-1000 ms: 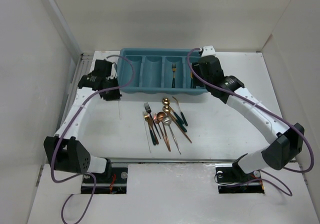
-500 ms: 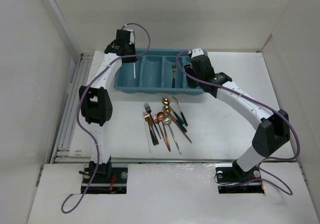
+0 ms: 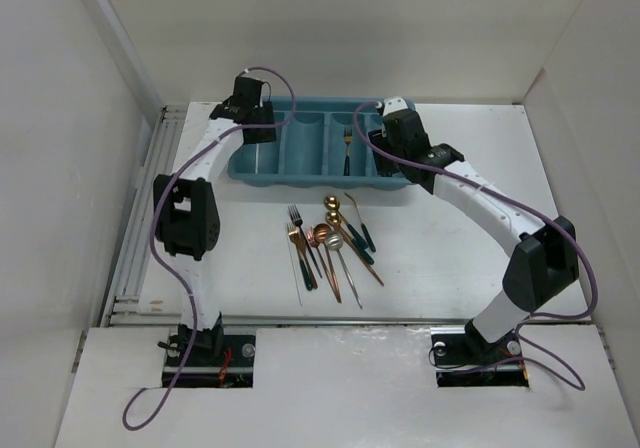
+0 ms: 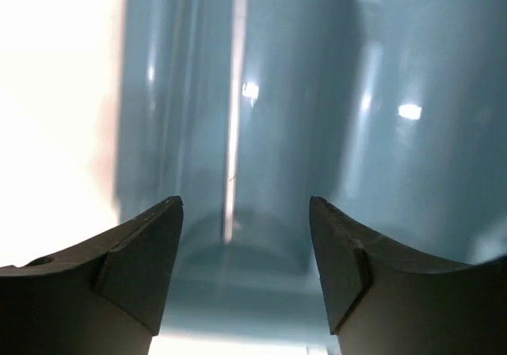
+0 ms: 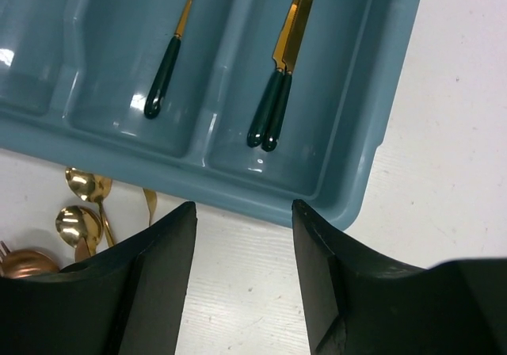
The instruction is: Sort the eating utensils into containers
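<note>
White-and-black left arm [image 3: 205, 158] extended far forward; dark two-fingered left gripper [image 4: 245, 204] observed parted, empty. Right gripper [image 5: 244, 208] likewise observed parted, empty, directed downward.

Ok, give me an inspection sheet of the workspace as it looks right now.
Surface: white table, utensils loose at its middle.
Job's things: teal tray; white chopstick in its leftmost compartment, fork in the third, two knives in the rightmost; pile of utensils unsorted on the table.
Clutter: nothing seen.
Grippers: left gripper open, empty, over the chopstick; right gripper open, empty, over the tray's right end.
Cables: purple cables looped along both arms.
Surroundings: white walls.
</note>
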`<state>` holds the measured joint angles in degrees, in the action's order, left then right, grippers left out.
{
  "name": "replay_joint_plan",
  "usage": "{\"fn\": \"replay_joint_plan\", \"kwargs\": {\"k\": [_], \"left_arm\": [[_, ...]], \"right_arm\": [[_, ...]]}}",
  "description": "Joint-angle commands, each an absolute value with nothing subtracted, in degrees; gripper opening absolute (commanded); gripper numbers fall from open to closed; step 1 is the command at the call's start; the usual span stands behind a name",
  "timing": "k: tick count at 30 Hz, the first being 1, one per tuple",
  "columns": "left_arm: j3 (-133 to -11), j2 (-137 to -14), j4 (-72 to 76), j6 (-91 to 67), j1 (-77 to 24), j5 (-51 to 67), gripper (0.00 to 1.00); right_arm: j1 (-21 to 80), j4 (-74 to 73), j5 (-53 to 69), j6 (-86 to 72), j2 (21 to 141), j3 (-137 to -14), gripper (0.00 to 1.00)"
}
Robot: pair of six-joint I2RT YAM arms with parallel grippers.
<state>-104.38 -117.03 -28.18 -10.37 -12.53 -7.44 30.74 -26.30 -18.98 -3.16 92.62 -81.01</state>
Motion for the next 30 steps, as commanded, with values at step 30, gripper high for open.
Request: {"fn": "replay_joint_plan", "kwargs": {"k": [30], "left_arm": [[-55.55,-91.76,-31.37,-27.95,-33.93,5.36,0.34]], "right_arm": [[37.27,-34.98,-28.04,-19.95,67.86,-65.21,0.57]]}}
